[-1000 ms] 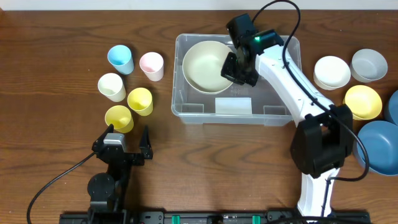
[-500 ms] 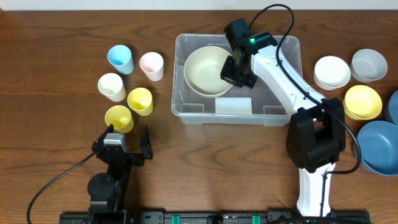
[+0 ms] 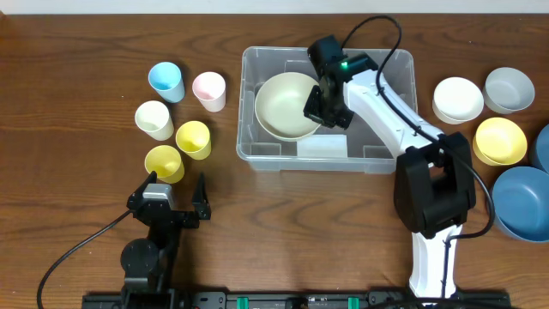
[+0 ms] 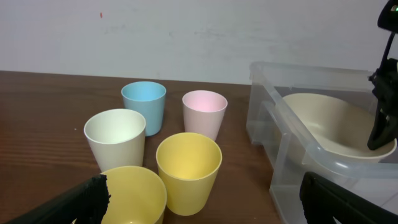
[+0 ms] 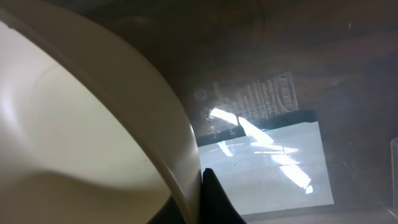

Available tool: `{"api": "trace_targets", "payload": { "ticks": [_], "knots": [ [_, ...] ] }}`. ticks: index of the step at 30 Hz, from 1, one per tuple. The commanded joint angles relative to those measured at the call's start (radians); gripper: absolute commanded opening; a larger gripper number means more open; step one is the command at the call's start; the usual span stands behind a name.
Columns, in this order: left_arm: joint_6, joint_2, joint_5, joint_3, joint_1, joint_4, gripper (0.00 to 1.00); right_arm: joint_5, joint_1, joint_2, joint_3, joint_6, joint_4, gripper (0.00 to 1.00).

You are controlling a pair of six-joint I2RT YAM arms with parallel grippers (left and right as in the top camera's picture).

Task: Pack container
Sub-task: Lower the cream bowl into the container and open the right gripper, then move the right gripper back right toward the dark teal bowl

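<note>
The container is seen on the wooden table near its far edge. It is a large rectangular bin of clear plastic with rounded corners, a thickened rim and moulded ridges along its inner walls. A white label is carried on its base, and embossed maker's marks are made out beside that label in the right wrist view. The wood grain is seen through the glossy walls.

Inside the container, in its left half, a cream bowl is held tilted. It is smooth, matt and round. Its right rim appears to be pinched by the right gripper, with one dark finger pressed against the outer wall, though the inner finger is hidden. Whether the bowl touches the base cannot be told.

Left of the container, five smooth tapered plastic cups are grouped close together: a blue cup, a pink cup, a cream cup and two yellow cups.

Right of the container, round bowls are set out: a white bowl, a grey bowl, a yellow bowl and a large blue bowl.

Well to the near left of the container, the left gripper is held with its fingers spread wide — nothing is gripped between them.
</note>
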Motion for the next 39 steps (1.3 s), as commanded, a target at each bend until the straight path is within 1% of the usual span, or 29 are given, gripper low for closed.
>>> {"api": "trace_targets", "payload": {
  "ticks": [1,5,9,11,15,17,18,22,25,28,30,31,34,37,39],
  "knots": [
    [0.016,-0.006,0.018,-0.016,0.005,-0.035,0.98,0.002,0.008,0.001,-0.003,0.018,0.014,0.07],
    [0.016,-0.006,0.018,-0.016,0.005,-0.035,0.98,0.002,0.008,0.001,-0.003,0.018,0.02,0.21],
    [0.016,-0.006,0.018,-0.016,0.005,-0.035,0.98,0.002,0.008,0.001,-0.003,0.017,0.021,0.45],
    [0.016,-0.006,0.018,-0.016,0.005,-0.035,0.98,0.002,0.008,0.001,-0.003,-0.005,0.026,0.5],
    [0.016,-0.006,0.018,-0.016,0.005,-0.035,0.98,0.002,0.008,0.0,0.021,-0.063,0.026,0.53],
    [0.016,-0.006,0.018,-0.016,0.005,-0.035,0.98,0.002,0.007,-0.006,0.051,-0.089,0.019,0.57],
    [0.016,-0.006,0.018,-0.016,0.005,-0.035,0.98,0.002,0.006,-0.011,0.071,-0.098,0.012,0.6],
    [0.016,-0.006,0.018,-0.016,0.005,-0.035,0.98,-0.006,-0.005,-0.04,0.177,-0.121,-0.042,0.81],
    [0.016,-0.006,0.018,-0.016,0.005,-0.035,0.98,-0.012,-0.025,-0.069,0.293,-0.15,-0.122,0.91],
    [0.016,-0.006,0.018,-0.016,0.005,-0.035,0.98,0.018,-0.061,-0.097,0.413,-0.162,-0.243,0.96],
    [0.016,-0.006,0.018,-0.016,0.005,-0.035,0.98,0.076,-0.098,-0.118,0.483,-0.153,-0.346,0.99],
    [0.016,-0.006,0.018,-0.016,0.005,-0.035,0.98,0.117,-0.123,-0.132,0.511,-0.131,-0.403,0.99],
    [0.016,-0.006,0.018,-0.016,0.005,-0.035,0.98,0.22,-0.221,-0.18,0.546,-0.051,-0.549,0.99],
    [0.016,-0.006,0.018,-0.016,0.005,-0.035,0.98,0.262,-0.356,-0.222,0.546,0.008,-0.699,0.99],
    [0.016,-0.006,0.018,-0.016,0.005,-0.035,0.98,0.198,-0.438,-0.243,0.518,-0.121,-0.695,0.99]
  ]
}}
